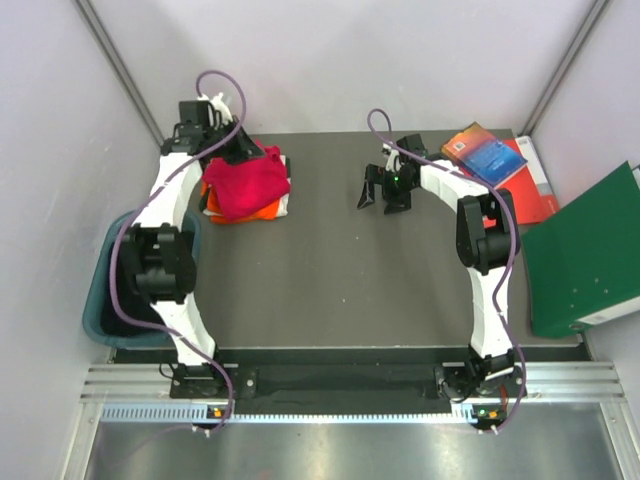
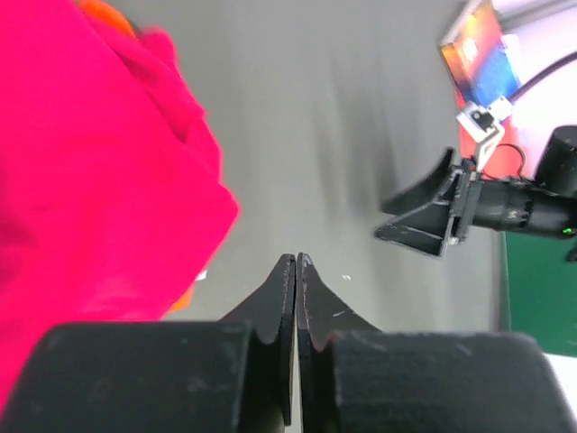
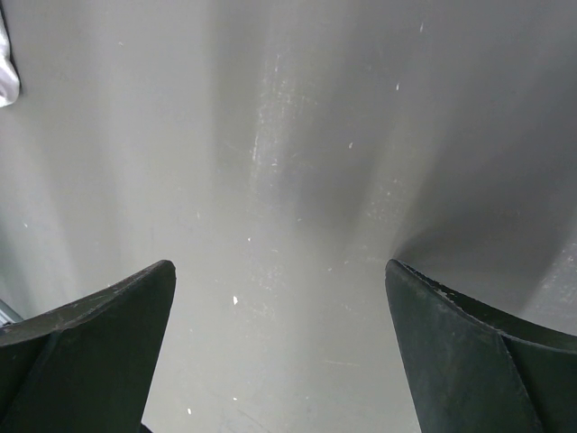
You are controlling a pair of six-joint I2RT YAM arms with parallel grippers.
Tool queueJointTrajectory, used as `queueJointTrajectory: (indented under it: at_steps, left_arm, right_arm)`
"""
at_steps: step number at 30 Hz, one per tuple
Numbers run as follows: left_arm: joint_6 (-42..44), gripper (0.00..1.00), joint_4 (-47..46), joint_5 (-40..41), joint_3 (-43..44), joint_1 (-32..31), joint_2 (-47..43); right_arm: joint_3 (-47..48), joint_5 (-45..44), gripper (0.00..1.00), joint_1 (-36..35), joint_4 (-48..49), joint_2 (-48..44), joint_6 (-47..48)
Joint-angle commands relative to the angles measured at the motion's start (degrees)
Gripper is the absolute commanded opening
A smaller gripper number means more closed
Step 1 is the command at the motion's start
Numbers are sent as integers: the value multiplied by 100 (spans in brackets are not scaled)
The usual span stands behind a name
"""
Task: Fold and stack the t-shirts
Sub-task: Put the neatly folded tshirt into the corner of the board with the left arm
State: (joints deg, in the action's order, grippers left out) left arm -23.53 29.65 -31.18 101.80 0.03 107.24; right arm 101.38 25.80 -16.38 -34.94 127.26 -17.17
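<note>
My left tool [image 2: 296, 262] is squeezed tight, holding nothing. The red t-shirt [image 2: 90, 180] lies just beside it, piled on the orange t-shirt [image 1: 266, 212] to make the stack. My right tool [image 3: 279, 265] gapes wide, empty.

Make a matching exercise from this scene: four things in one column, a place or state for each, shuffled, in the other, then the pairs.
Things:
1. red shirt
2. left tool
3. right tool
4. green binder

Places or states:
A. open over the bare table
B. lying on the orange shirt
C. at the far right of the top view
D. shut, holding nothing

Pairs: 1-B, 2-D, 3-A, 4-C
</note>
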Motion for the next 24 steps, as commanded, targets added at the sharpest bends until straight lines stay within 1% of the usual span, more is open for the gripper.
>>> queueJointTrajectory:
  at_steps: [1,3,4,5,6,7,8,9,10,11,12,13,14,15,18,19,20,24]
  left_arm:
    - [-1003,0,-468,-1160,165,93,929]
    - [-1537,0,-609,-1713,148,102,1227]
    - [-1723,0,-1027,-1803,52,111,1246]
    - [-1934,0,-1458,-1874,-341,120,1203]
    - [-2484,0,-1932,-1953,-623,137,1029]
    - [-2838,0,-3094,-2014,-931,224,949]
    - [-3207,0,-3601,-2050,-1508,269,896]
    - [-3994,0,-4076,-2094,-1757,330,904]
    - [-4393,0,-4708,-2251,-1995,426,956]
    - [-4763,0,-5593,-2296,-2354,471,1035]
    - [-5427,0,-6106,-2340,-2514,506,1227]
    - [-5739,0,-6494,-2410,-2638,585,1360]
    - [-6012,0,-7159,-2437,-2769,603,1500]
    - [-6449,0,-7401,-2489,-2762,621,1815]
    - [-7040,0,-8042,-2612,-2517,630,2439]
    - [-7147,0,-8210,-2630,-2429,630,2555]
    - [-7192,0,-8203,-2656,-2254,638,2713]
    - [-7157,0,-8046,-2718,-1884,630,2864]
  right_arm:
    - [92,92,100,-67,154,53,-6]
    - [49,92,100,-67,171,44,-6]
    - [39,109,100,-67,172,44,-6]
    - [22,101,100,-67,172,27,-6]
    - [-22,100,100,-67,189,35,12]
    - [-48,100,100,-67,215,18,20]
    - [-83,109,100,-67,224,9,12]
    - [-136,109,100,-67,242,-8,12]
    - [-162,118,100,-67,259,-8,3]
    - [-154,135,100,-67,277,0,3]
    - [-154,144,99,-67,277,9,3]
    - [-145,171,100,-67,268,27,12]
    - [-136,171,100,-58,260,35,3]
    - [-102,188,100,-67,251,44,20]
    - [-49,188,100,-76,207,79,38]
    - [-31,197,100,-67,189,97,38]
    - [-5,197,100,-67,180,106,47]
    - [31,197,100,-67,154,106,73]
